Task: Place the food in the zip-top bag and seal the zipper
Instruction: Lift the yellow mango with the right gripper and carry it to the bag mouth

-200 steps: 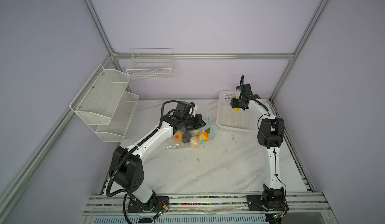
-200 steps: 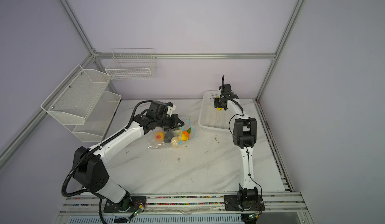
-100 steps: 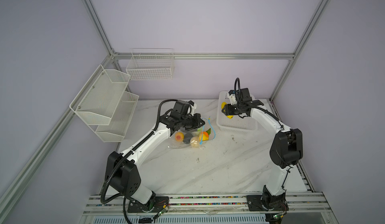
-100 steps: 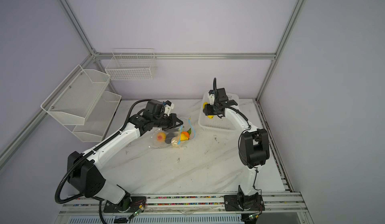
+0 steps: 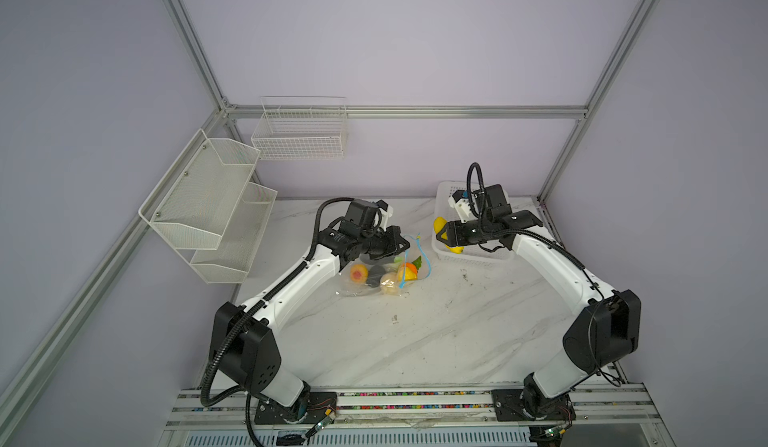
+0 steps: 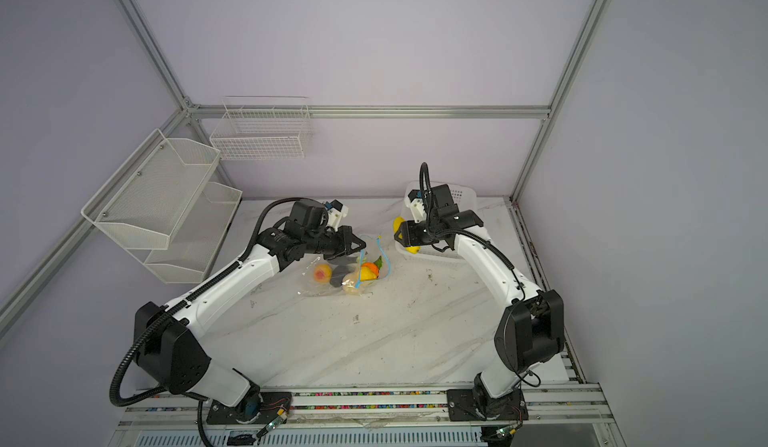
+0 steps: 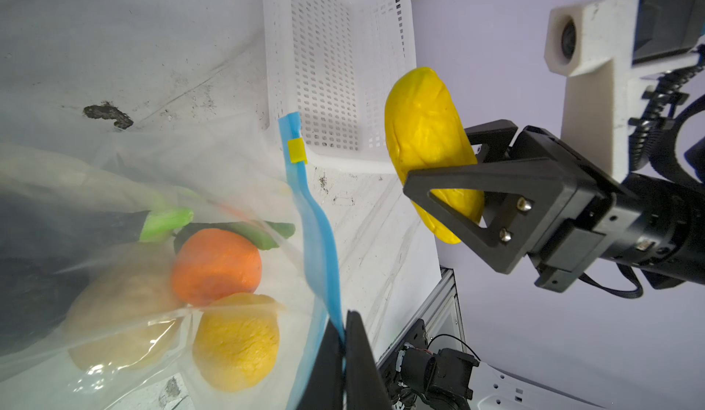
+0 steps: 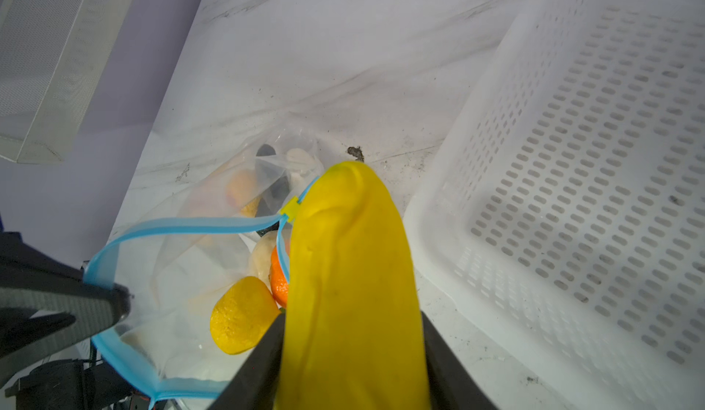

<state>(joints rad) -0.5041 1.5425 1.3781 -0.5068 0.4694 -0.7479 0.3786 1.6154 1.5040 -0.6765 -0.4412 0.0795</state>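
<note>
left gripper was pinched shut on the bag by its zipper strip, likely to hold the mouth open. right gripper clamped the yellow fruit just beside the bag mouth, basket side, ready for insertion. Other food sat inside the bag.

One bag, one plastic basket, two arms

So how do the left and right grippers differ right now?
Left gripper is pinched flat on the zipper strip of the zip-top bag; right gripper is clamped, jaws apart, around a long yellow food piece. Left gripper is at the bag's mouth, holding one lip up; right gripper is by the white basket, its piece not yet in the bag. Both hold something and face each other.
</note>
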